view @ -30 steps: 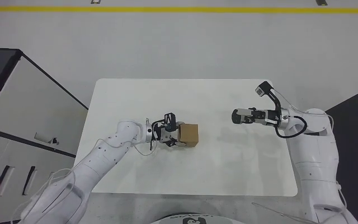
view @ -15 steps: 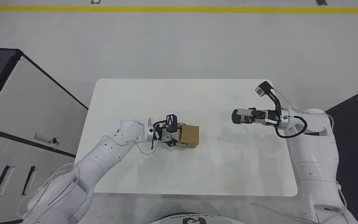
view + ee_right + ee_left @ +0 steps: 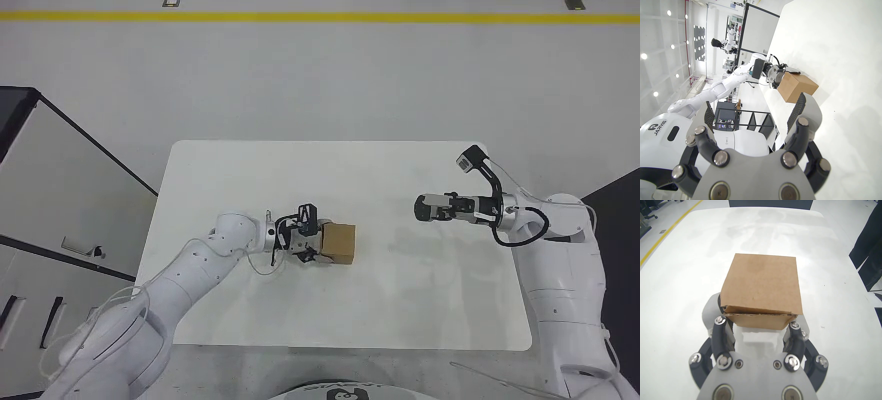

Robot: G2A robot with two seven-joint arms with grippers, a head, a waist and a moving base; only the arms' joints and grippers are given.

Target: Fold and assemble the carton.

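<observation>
Sitting square on the white table (image 3: 400,170) is the brown cardboard carton (image 3: 339,241), a little left of the middle as the top view has it. It is closed up into a box shape, with its plain top panel facing up.

The left gripper (image 3: 312,243) is right at the carton's left end. From the left wrist, the carton (image 3: 762,285) fills the space ahead of that gripper (image 3: 759,321). Its fingers (image 3: 710,308) are spread about as wide as the box, one along each side of the near end, and they are opening to let it go. On that near end a folded flap shows its raw corrugated edge under the top panel, with a small gap at one corner.

Over on the other side, the right gripper (image 3: 420,208) hangs above the table's right half, pointing toward the carton and well apart from it. Its own camera looks out between its ribbed fingers (image 3: 799,108), which are parted wide with nothing between them (image 3: 755,102). Beyond them the carton (image 3: 797,88) rests on the table (image 3: 838,47), with the left gripper (image 3: 780,75) pressed up to its far end.

A yellow line (image 3: 320,16) runs across the floor past the table.
</observation>
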